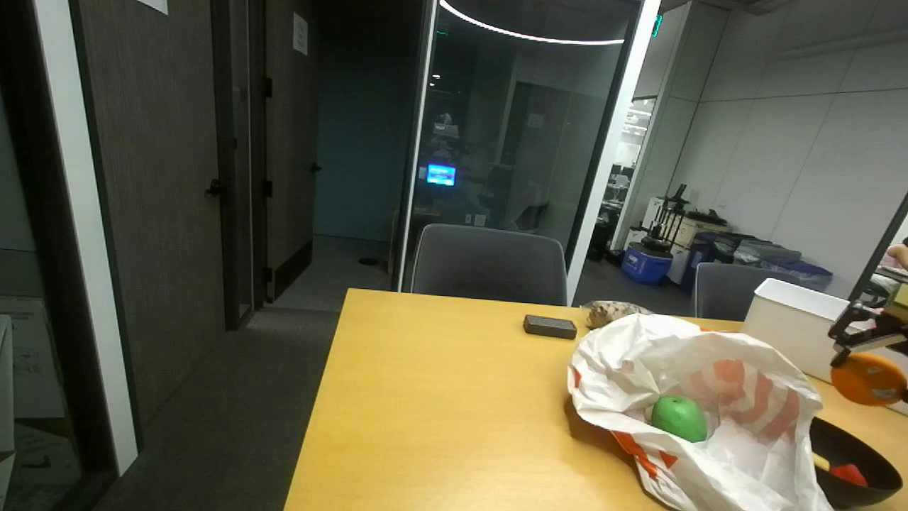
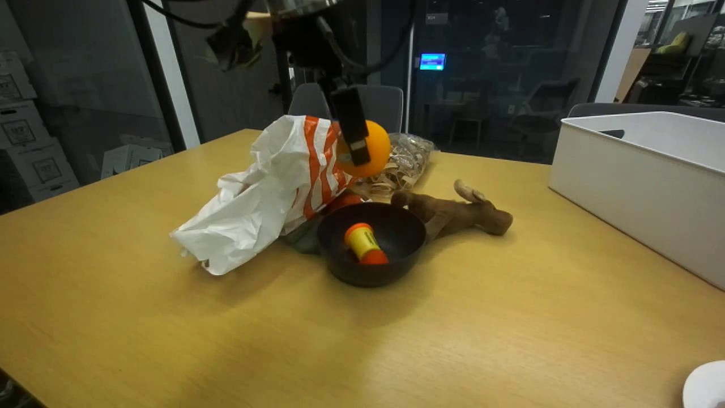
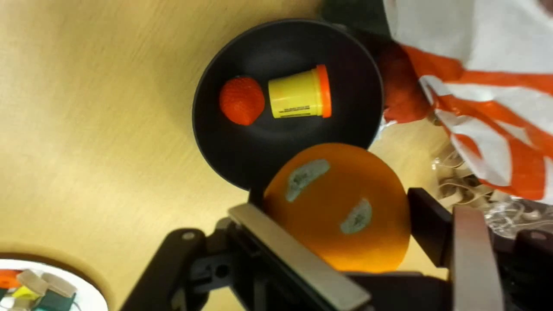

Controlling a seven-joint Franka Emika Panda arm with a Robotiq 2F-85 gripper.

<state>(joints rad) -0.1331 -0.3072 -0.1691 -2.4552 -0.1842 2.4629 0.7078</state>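
Observation:
An orange ball (image 3: 337, 207) with two grey patches is pinched between the fingers of my gripper (image 3: 339, 203), which is shut on it. In both exterior views the ball (image 2: 378, 150) (image 1: 867, 380) hangs in the air above the table. Below it in the wrist view lies a black bowl (image 3: 276, 155), partly covered by the ball. Inside the bowl are a yellow tub (image 3: 296, 94) with an orange lid, lying on its side, and a red strawberry-like piece (image 3: 242, 100).
A white and orange plastic bag (image 2: 272, 187) lies beside the bowl, with a green fruit (image 1: 679, 419) in its mouth. Around the bowl are a brown toy animal (image 2: 453, 212) and a clear packet (image 2: 405, 161). A white bin (image 2: 634, 187) and a white plate (image 3: 88, 298) stand farther off.

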